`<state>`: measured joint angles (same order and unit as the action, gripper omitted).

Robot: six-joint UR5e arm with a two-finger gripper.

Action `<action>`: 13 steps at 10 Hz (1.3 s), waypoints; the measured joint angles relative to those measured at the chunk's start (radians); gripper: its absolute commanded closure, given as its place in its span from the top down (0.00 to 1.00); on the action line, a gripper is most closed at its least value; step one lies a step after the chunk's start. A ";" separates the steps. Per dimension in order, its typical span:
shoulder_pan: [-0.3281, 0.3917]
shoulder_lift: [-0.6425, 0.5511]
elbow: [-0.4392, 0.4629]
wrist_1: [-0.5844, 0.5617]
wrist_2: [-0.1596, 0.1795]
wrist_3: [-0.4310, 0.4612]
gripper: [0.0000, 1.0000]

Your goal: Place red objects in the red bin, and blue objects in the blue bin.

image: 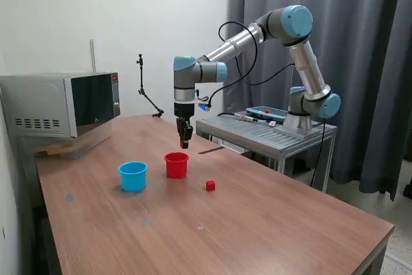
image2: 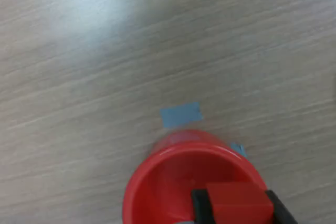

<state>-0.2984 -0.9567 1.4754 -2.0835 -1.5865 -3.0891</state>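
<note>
My gripper [image: 185, 141] hangs just above the red bin [image: 176, 165], a small round red cup on the wooden table. In the wrist view the black fingers [image2: 200, 206] are shut on a small red cube [image2: 236, 196], which sits over the open mouth of the red bin [image2: 173, 182]. A second red cube [image: 210, 185] lies on the table toward the exterior view's right of the red bin. The blue bin [image: 133, 176], a light blue cup, stands on the exterior view's left of the red one. Blue objects show in both views.
A microwave [image: 64, 104] stands at the table's far corner on the exterior view's left. A metal stand [image: 270, 134] carrying the arm's base sits behind the table on the right. Small blue tape patches [image2: 180, 114] mark the tabletop [image: 257, 223] beside the red bin.
</note>
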 measured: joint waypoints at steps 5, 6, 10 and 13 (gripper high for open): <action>-0.002 0.032 -0.008 -0.001 0.000 0.003 0.00; -0.002 0.034 -0.009 -0.001 0.000 0.003 0.00; -0.018 0.045 -0.019 -0.001 0.000 0.003 0.00; -0.025 0.054 -0.031 -0.004 0.000 0.003 0.00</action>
<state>-0.3229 -0.9024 1.4441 -2.0872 -1.5866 -3.0864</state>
